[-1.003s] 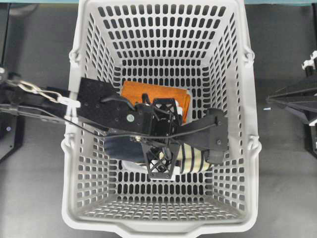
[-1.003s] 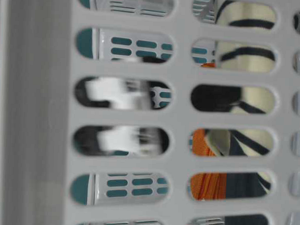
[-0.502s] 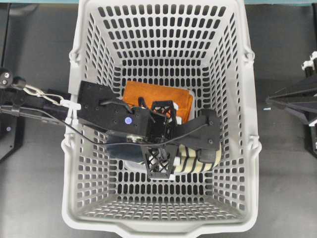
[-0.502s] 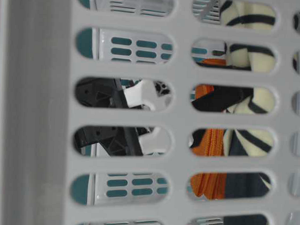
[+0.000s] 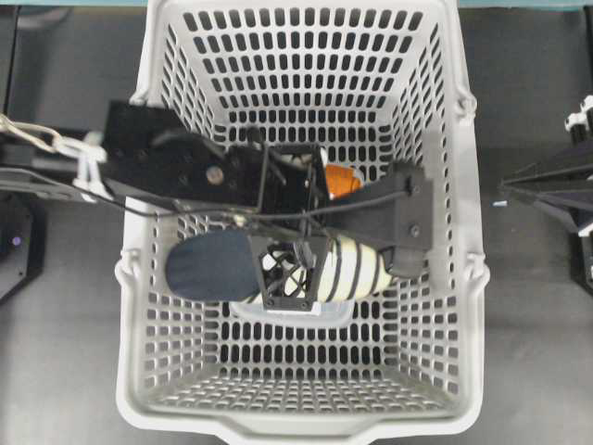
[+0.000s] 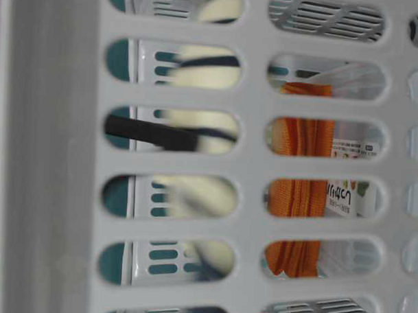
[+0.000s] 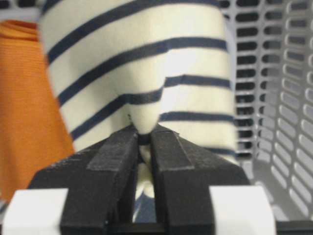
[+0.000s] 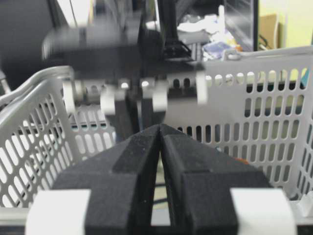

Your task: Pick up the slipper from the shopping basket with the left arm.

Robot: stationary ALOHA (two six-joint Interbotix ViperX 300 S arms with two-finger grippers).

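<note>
Inside the shopping basket [image 5: 445,306], the left gripper [image 7: 143,147] clamps the slipper's [image 5: 278,267] striped upper; the right gripper [image 8: 160,142], outside, is together.

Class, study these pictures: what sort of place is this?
Probably a robotics lab bench: the left arm works inside a shopping basket on a dark tabletop, with cluttered desks and a monitor behind.
</note>
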